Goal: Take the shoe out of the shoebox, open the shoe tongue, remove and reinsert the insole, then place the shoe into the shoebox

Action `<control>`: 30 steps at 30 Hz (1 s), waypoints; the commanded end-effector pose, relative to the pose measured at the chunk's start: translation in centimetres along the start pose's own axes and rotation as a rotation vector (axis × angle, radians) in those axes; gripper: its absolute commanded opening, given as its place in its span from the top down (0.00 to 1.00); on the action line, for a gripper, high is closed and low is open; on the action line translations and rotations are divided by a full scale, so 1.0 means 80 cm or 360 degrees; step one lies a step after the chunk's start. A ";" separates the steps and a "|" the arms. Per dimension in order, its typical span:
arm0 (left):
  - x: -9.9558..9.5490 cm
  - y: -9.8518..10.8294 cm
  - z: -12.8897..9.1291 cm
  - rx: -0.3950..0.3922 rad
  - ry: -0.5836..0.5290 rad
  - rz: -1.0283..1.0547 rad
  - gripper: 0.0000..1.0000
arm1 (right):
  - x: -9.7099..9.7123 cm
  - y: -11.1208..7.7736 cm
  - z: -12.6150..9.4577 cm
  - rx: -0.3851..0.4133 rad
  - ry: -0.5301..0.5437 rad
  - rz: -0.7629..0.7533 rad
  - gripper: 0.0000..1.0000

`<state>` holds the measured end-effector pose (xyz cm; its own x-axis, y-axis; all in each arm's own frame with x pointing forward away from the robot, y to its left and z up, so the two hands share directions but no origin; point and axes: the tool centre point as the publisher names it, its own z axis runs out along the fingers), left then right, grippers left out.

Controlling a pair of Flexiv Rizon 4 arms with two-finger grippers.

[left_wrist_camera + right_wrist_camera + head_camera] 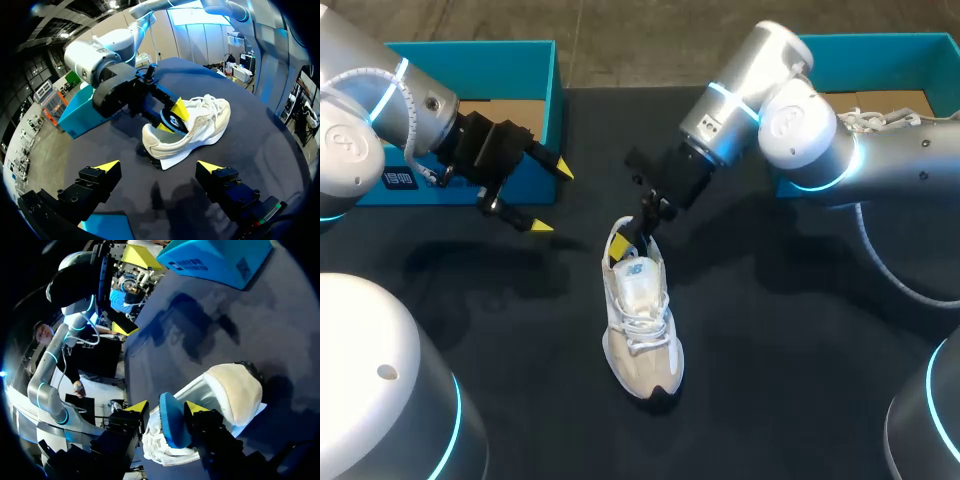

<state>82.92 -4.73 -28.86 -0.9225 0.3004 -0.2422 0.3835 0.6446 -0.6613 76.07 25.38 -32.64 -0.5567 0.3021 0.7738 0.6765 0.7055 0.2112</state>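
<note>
My right gripper [632,238] is down at the heel of the white and cream lace-up sneaker [640,320]. Its yellow tips stand part open on either side of the blue foam insole [173,422]. The insole stands on edge, rising out of the sneaker's opening between my fingers. The sneaker sits on its sole near the middle of the black table [770,330], heel toward my right wrist and toe pointing away from it.

My left gripper [552,198] hangs above the table, well apart from the sneaker. Its fingers are spread wide and grip nothing. From the left wrist view the sneaker lies ahead of these open fingers. Only bare table lies between, and my right gripper sits on the far side of the heel.

Two teal cardboard shoeboxes stand along the far edge. The left teal shoebox [552,90] is just behind my left wrist, which covers part of its front wall. Brown cardboard shows inside it. The right teal shoebox [880,42] lies under my right arm, and the arm's elbow crosses its near corner. A second white sneaker [880,120] rests inside that box, with only its laces and upper edge showing past the arm.

By count there are two boxes, two sneakers (one on the table, one boxed), one insole, and two grippers.
</note>
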 end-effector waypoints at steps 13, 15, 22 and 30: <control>0.000 0.000 0.000 -0.0004 0.0003 0.0000 0.00 | 0.023 0.015 -0.037 -0.0108 -0.0157 -0.0073 0.51; 0.000 0.000 0.000 -0.0004 0.0003 0.0000 0.00 | 0.030 0.015 -0.043 -0.0141 -0.0178 -0.0085 0.50; 0.000 0.000 0.000 -0.0004 0.0003 0.0000 0.00 | 0.041 0.017 -0.054 -0.0224 -0.0226 -0.0104 0.50; 0.000 0.000 0.000 -0.0004 0.0003 0.0000 0.00 | 0.056 0.021 -0.068 -0.0393 -0.0256 -0.0131 0.55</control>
<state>82.92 -4.73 -28.86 -0.9225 0.3005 -0.2422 0.3836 0.6446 -0.6613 78.19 24.90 -25.97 -0.6671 0.3528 0.6561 0.7034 0.5883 0.3989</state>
